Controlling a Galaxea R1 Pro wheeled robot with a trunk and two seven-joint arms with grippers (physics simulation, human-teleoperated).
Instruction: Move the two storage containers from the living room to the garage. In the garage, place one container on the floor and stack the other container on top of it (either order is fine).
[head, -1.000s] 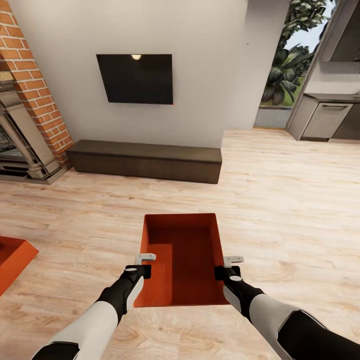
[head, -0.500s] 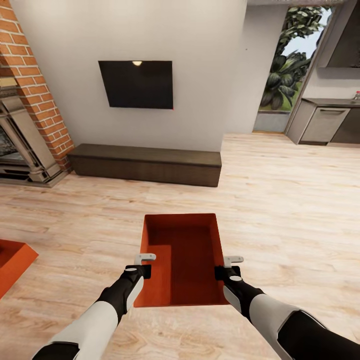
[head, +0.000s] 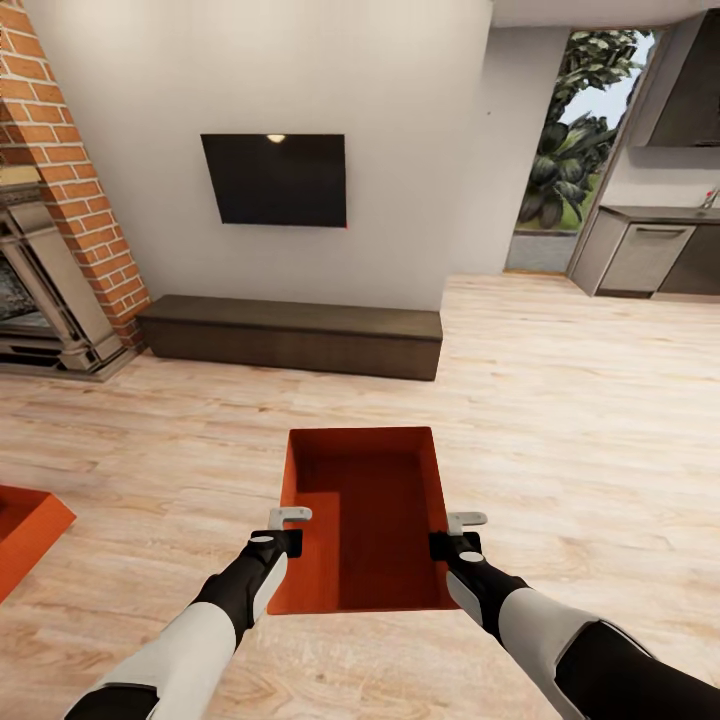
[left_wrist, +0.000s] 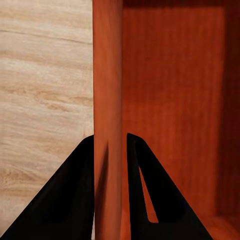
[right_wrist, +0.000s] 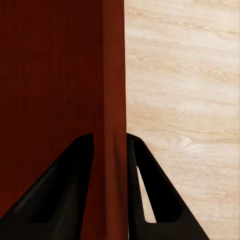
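While the light wood-plank floor (head: 560, 400) of the living room spreads ahead to the long dark low cabinet (head: 290, 335), the carried storage container (head: 365, 515) hangs level between both arms, long axis pointing straight forward. Its twin (head: 25, 530) sits on the planks well off to the left. Left gripper (left_wrist: 110, 150) pinches the left wall, right gripper (right_wrist: 110, 150) the right wall, equally near.

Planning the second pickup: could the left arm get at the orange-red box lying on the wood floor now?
Probably not: the left gripper is clamped on the held orange-red box, and the floor box lies well aside.
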